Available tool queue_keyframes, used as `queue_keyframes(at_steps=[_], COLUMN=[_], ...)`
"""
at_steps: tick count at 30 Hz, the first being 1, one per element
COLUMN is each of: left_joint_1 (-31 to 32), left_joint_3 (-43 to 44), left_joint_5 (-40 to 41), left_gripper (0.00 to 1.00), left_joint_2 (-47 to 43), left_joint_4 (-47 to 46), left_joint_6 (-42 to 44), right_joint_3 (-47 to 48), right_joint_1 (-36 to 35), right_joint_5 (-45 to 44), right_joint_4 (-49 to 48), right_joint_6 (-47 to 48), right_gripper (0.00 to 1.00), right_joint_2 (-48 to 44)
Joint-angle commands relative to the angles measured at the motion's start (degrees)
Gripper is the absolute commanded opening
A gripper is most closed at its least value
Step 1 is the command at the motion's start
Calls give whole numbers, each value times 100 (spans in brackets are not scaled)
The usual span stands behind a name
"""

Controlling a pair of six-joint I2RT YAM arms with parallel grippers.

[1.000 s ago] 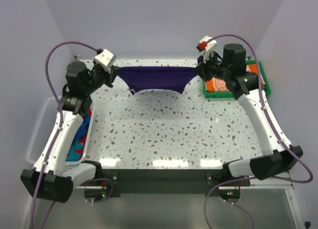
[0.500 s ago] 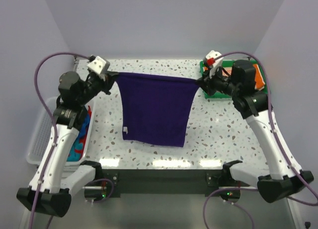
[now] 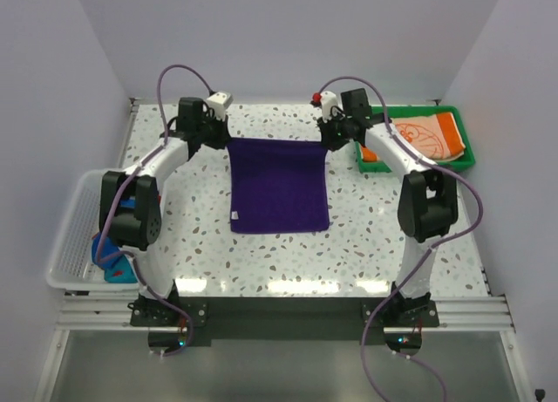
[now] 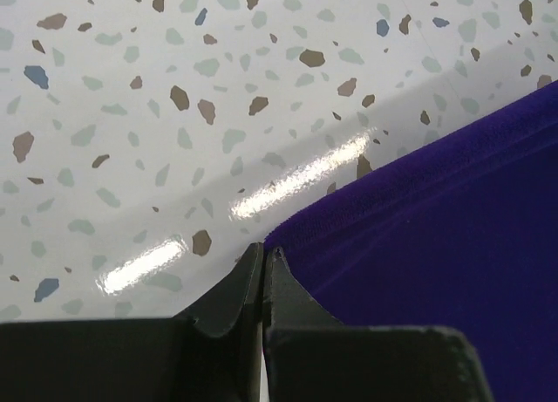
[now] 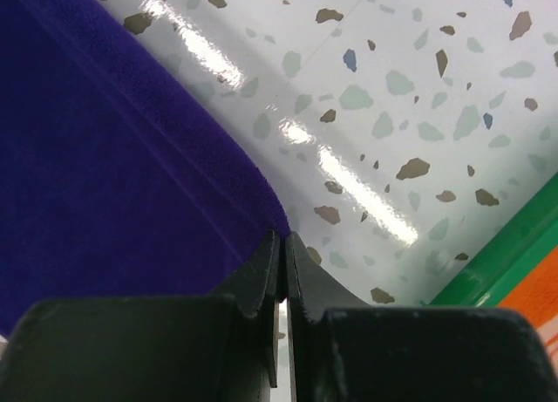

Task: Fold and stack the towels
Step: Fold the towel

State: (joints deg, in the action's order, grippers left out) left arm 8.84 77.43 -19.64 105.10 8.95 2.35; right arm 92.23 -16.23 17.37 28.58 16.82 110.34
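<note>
A dark purple towel (image 3: 279,186) lies with its near part on the speckled table and its far edge held up, its long sides running from far to near. My left gripper (image 3: 225,140) is shut on its far left corner, raised above the tabletop; in the left wrist view the pinched corner of the purple towel (image 4: 436,236) meets the closed tips of that gripper (image 4: 263,249). At the far right corner my right gripper (image 3: 328,142) is shut on the cloth too. The right wrist view shows this gripper (image 5: 282,238) pressed together on the towel's corner (image 5: 113,158). An orange-and-white towel (image 3: 427,136) lies in the tray.
The green tray (image 3: 418,166) stands at the far right, just beside my right gripper; its rim (image 5: 497,262) shows in the right wrist view. A white mesh basket (image 3: 74,236) hangs off the table's left edge with blue and red cloth (image 3: 109,262) inside.
The purple towel, held stretched in the air between both grippers, has been swung out and laid with only its near part on the table. Both arms now reach forward and hold its far corners up above the table.
</note>
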Motion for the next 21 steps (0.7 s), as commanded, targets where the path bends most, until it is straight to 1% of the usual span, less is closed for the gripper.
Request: queue_keyframes(at_steps=[1,6,9,11,14,16,21], left_joint_1=[-76,-76,-58,-58,-49,-49,-5], left_joint_3=[519,142,-104,-228,-526,-860,-1571], left_joint_5=[-84,-110,-137,21,302,451,505], left_gripper=[0,0,0,0,0,0,0], left_joint_2=[-25,-261,-480,-595,-911,-1087,-1650], left_joint_4=[-280,-262,-96,71,501,564,783], left_joint_6=[90,3,-164,-356,-489,-621,-911], right_joint_3=[682,244,-37,-169,-520,-827,-1224], right_joint_1=[50,50,58,50,50,50,50], right_joint_5=[-137,-119,-67,-93,-84,47,364], right_joint_4=[164,130,341,692,851,808,983], right_joint_6=[418,445,393,366,94,-169,-723], right_gripper=[0,0,0,0,0,0,0], right_joint_2=[48,-275,-452,-584,-891,-1154,-1419])
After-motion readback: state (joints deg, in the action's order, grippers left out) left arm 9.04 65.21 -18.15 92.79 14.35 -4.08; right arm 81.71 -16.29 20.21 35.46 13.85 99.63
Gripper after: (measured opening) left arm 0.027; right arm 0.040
